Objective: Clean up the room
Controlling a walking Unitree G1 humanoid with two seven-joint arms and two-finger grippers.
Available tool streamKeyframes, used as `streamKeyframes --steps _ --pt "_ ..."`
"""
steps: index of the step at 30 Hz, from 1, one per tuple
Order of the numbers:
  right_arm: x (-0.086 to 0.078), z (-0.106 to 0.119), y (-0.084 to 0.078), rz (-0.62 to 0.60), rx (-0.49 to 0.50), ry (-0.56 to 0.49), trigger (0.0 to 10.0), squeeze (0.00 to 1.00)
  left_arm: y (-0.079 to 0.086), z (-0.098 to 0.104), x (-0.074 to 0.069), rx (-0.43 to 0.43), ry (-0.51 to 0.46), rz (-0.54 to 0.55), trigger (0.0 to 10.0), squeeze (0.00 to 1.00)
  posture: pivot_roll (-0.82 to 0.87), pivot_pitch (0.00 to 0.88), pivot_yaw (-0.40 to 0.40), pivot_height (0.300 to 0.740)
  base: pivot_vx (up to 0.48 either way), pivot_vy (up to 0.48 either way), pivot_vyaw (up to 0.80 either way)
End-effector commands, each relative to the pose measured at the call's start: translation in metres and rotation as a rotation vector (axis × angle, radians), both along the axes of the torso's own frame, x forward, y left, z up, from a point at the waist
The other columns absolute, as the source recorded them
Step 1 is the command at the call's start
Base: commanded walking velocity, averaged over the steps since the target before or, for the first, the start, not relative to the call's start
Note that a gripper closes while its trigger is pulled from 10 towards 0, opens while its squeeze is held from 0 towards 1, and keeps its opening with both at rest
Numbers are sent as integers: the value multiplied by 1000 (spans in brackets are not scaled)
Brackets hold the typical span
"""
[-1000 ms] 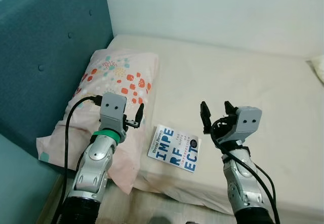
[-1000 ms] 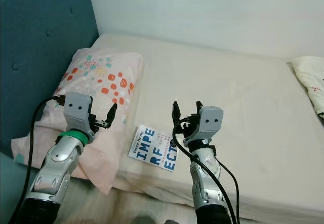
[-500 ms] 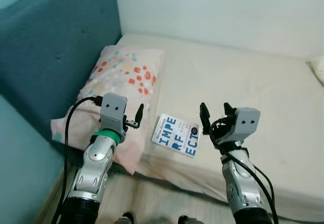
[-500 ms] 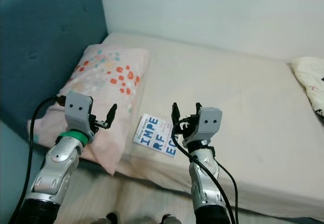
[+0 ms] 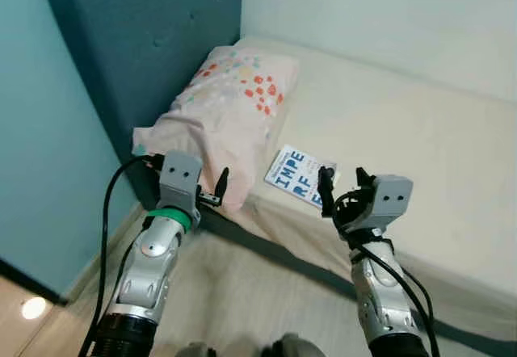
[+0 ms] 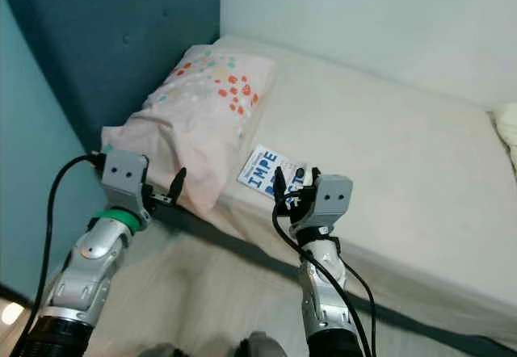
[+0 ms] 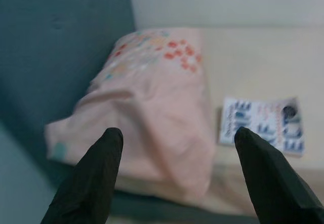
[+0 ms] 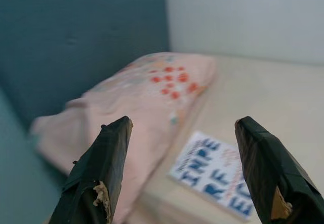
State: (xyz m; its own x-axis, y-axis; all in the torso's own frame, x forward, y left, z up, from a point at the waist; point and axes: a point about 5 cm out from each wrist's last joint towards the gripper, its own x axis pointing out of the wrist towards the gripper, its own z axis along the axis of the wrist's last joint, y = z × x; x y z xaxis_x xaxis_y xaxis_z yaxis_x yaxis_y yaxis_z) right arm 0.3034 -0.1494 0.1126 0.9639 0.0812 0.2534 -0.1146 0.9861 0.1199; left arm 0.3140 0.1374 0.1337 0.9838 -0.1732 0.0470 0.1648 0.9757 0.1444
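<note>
Book (image 5: 300, 176) cover shows white with big blue block letters and a small dark round mark at one corner; it lies flat near the front edge of the cream mattress (image 5: 420, 139), just beside the pillow (image 5: 230, 107).

Both grippers are held up in the air in front of the bed, holding nothing. The right gripper (image 5: 343, 187) has its two black fingers spread apart, and the book sits between and beyond them in the right wrist view (image 8: 218, 173). One of its fingertips (image 8: 101, 198) looks chipped, with pale material showing through. The left gripper (image 7: 177, 153) is likewise spread wide, its fingers (image 7: 93, 181) framing the near end of the pillow, with the book off to one side.

Outward from there, the pillow is pale pink with a scatter of red, orange and teal spots at its far end, resting against the dark teal padded headboard (image 5: 145, 34). Its near corner hangs over the mattress edge. A lighter teal wall (image 5: 40, 147) stands at the left, and pale wood flooring (image 5: 250, 292) runs under the arms.
</note>
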Motion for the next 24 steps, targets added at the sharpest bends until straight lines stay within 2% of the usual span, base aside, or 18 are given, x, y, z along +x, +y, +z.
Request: streamKeyframes --steps 1,3,4,7,12,21,24 --pt "-3 -13 -5 -13 0 62 10000 0 -2 -13 -2 -13 74 -21 10000 0 48 49 9 711 0 0 -781" --pt "-3 -15 -5 -12 -2 68 10000 0 -2 -15 -2 -15 87 -24 10000 0 47 50 9 711 0 0 -781" --pt "-4 -21 -4 -3 -7 93 10000 0 5 -25 -3 -14 130 0 10000 0 45 49 11 711 0 0 -781" --pt "-4 -25 -3 4 -14 110 10000 0 13 -35 -4 -2 159 36 10000 0 46 48 10 711 0 0 -781" --pt "-2 -26 -1 12 -14 115 10000 0 20 -43 -6 21 179 68 10000 0 48 44 6 711 0 0 -781" --pt "1 -27 0 21 -19 124 10000 0 21 -52 -8 16 223 82 10000 0 48 31 0 711 0 0 -781" --pt "-3 -42 -2 30 -58 179 10000 0 25 -66 -10 15 272 98 10000 0 49 6 -9 711 0 0 -781"
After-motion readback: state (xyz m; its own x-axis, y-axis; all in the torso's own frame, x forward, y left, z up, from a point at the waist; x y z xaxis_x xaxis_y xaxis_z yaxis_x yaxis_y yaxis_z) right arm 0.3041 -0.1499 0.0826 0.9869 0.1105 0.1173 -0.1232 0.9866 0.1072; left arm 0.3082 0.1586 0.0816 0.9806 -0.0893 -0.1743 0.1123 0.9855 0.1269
